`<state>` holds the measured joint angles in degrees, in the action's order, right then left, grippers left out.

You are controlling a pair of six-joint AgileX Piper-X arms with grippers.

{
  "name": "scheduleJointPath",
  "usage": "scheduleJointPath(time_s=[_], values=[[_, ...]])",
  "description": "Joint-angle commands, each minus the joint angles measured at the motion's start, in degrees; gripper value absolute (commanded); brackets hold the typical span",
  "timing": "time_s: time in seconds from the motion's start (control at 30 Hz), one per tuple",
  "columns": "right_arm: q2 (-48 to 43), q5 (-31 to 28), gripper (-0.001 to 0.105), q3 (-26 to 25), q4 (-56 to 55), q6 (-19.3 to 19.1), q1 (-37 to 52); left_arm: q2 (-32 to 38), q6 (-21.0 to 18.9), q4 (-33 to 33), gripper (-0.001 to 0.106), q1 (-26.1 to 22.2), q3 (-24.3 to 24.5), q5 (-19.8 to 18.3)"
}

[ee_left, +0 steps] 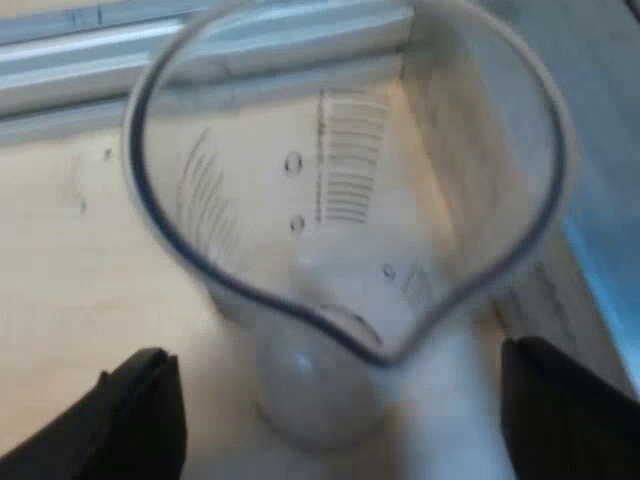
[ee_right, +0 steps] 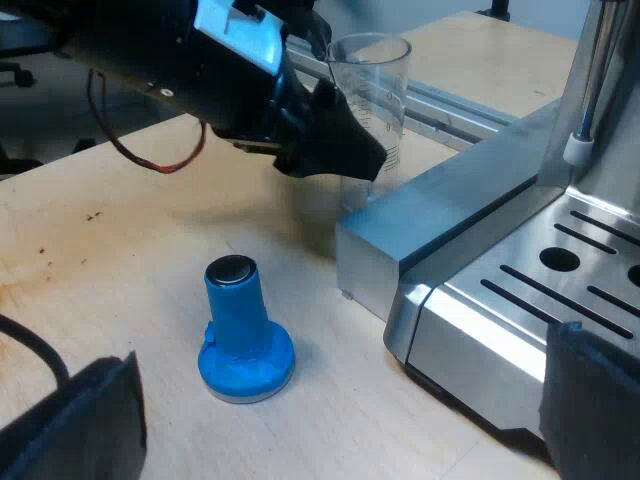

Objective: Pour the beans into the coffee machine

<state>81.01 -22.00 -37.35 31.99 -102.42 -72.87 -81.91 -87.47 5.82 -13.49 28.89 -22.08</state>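
The measuring glass (ee_left: pixel 340 300) stood on the table (ee_right: pixel 120 250) beside the espresso machine (ee_right: pixel 480 250), apparently holding no beans, between the left gripper's (ee_left: pixel 350 420) spread fingers, which should close squarely on its wall and keep it upright; the right gripper's (ee_right: pixel 335 420) fingers hung wide apart.

Bright, even, diffuse light from overhead in both views. In the left wrist view, a warm cream cast over the pale worktop (ee_left: pixel 70 300), washed nearly white under the measuring glass (ee_left: pixel 350 160), with a faint sheen along its rim. In the right wrist view, broad white glare on the brushed front edge of the espresso machine (ee_right: pixel 470 310). A small highlight on top of the blue tamper (ee_right: pixel 240 330), a short soft shadow at its foot, and a wider grey shadow on the worktop near the measuring glass.
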Motion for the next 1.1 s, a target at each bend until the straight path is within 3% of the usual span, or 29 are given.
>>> scheduleJointPath(time_s=[0.03,0.1,0.23,0.4,0.7,0.8,0.97,1.1], values=[[-0.1,-0.1,0.081,0.0,0.8,-0.2,0.0,3.2,0.3,-4.6,0.068,0.0,0.3,0.6],[-0.1,-0.2,0.081,0.0,0.8,-0.2,0.0,4.4,0.3,-6.4,0.068,0.0,0.3,0.6],[-0.1,-1.3,0.081,0.0,0.8,-0.2,0.0,10.3,-0.1,-18.0,0.068,0.0,0.3,4.1],[-0.3,-1.5,0.081,0.0,0.8,-0.2,0.0,18.6,-1.4,-28.7,0.068,0.0,0.3,4.3],[-5.8,-2.0,0.081,-0.1,-1.4,-2.5,0.0,32.7,-4.0,-31.8,0.068,0.0,0.6,4.6],[-9.9,-3.2,0.081,-0.2,-5.9,-2.5,0.0,39.8,-4.0,-37.3,0.068,1.4,4.1,6.5],[-15.1,-4.9,0.081,-2.1,-15.1,-2.9,0.0,45.1,-4.0,-40.0,0.068,5.6,9.1,8.5],[-20.8,-5.9,0.081,-6.7,-29.4,-2.8,0.0,47.6,-4.0,-42.8,0.068,8.9,15.5,8.6]])
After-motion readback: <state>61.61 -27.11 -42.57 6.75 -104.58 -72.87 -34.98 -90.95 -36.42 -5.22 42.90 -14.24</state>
